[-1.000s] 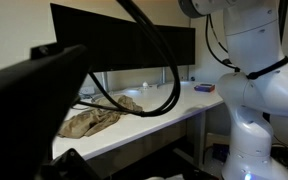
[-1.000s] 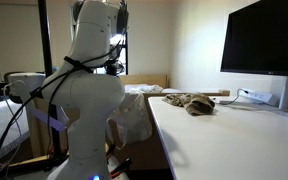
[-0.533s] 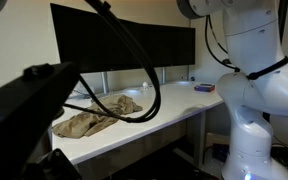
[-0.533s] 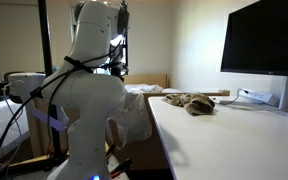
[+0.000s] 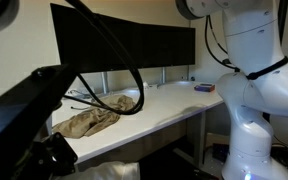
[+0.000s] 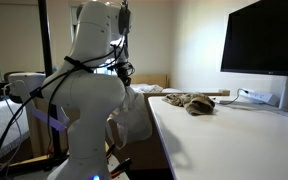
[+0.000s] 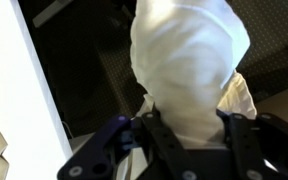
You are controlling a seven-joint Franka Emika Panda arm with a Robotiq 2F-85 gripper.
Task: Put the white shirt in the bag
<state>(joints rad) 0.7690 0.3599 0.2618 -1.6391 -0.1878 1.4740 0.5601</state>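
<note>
The white shirt hangs bunched between my gripper's two dark fingers in the wrist view, and the gripper is shut on it. In an exterior view the shirt hangs beside the robot body, off the near end of the white table, with the gripper above it. A pale fold of the shirt also shows at the bottom edge of an exterior view. I cannot make out a bag in any view; the wrist view shows a dark surface behind the shirt.
A crumpled brown cloth lies on the table, and it shows in both exterior views. Large dark monitors stand along the table's back. Black cables loop close to the camera. The robot's white body stands by the table end.
The arm and its cables have swung left and down in the exterior view. The gripper has dropped a little with the shirt, and white cloth has come into view at the bottom.
</note>
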